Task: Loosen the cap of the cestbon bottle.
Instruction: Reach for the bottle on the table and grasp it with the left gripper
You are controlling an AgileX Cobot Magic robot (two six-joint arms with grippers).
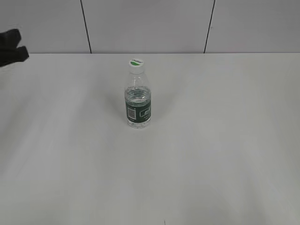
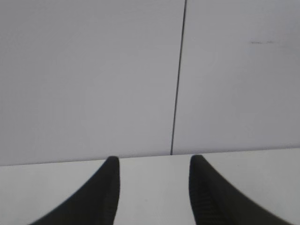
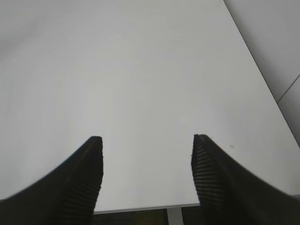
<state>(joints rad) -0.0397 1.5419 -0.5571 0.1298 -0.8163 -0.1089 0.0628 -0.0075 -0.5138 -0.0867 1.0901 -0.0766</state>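
Note:
The cestbon bottle (image 1: pixel 138 104) stands upright near the middle of the white table, clear and ribbed with a dark green label band. Its white cap (image 1: pixel 136 63) with a green mark sits on top. My left gripper (image 1: pixel 13 48) shows at the far left edge of the exterior view, far from the bottle. In the left wrist view it (image 2: pixel 153 161) is open and empty, facing the back wall. My right gripper (image 3: pixel 146 140) is open and empty over bare table; it does not show in the exterior view. Neither wrist view shows the bottle.
The white table (image 1: pixel 211 150) meets a grey panelled wall (image 1: pixel 150 23) at the back. The right wrist view shows the table's edge (image 3: pixel 140 207) and a leg below it (image 3: pixel 174 216).

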